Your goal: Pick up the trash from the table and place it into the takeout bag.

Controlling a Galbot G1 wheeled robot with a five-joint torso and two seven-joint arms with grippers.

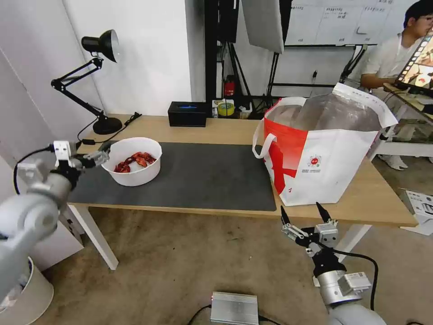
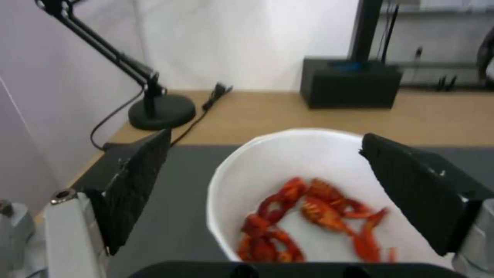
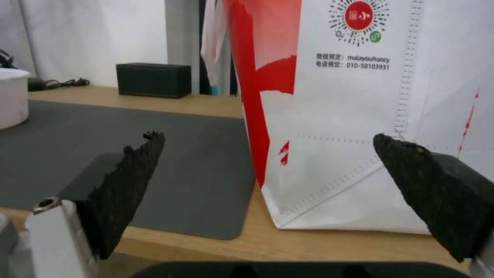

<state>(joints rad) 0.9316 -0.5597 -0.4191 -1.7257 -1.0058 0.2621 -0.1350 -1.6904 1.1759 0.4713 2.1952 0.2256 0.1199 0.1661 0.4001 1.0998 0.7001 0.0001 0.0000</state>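
Observation:
A white round bowl [image 1: 135, 168] of red shells [image 1: 135, 161], the trash in view, stands at the left end of the dark grey mat [image 1: 198, 178] on the table [image 1: 216, 130]. My left gripper [image 1: 104, 153] is open at the bowl's left rim. In the left wrist view the bowl [image 2: 288, 166] lies between the spread fingers [image 2: 134, 185] of the left gripper [image 2: 265, 137]. The takeout bag [image 1: 331, 158] stands open on the table's right side. My right gripper [image 1: 304, 215] hangs open near the table's front edge, facing the takeout bag [image 3: 360, 116]; its fingers [image 3: 126, 173] hold nothing.
A black desk lamp [image 1: 101, 81] and its cord occupy the table's back left corner. A black box [image 1: 187, 113] sits at the back edge. On the floor lie a silver box [image 1: 234, 308] and, at the left, a white bin [image 1: 27, 293].

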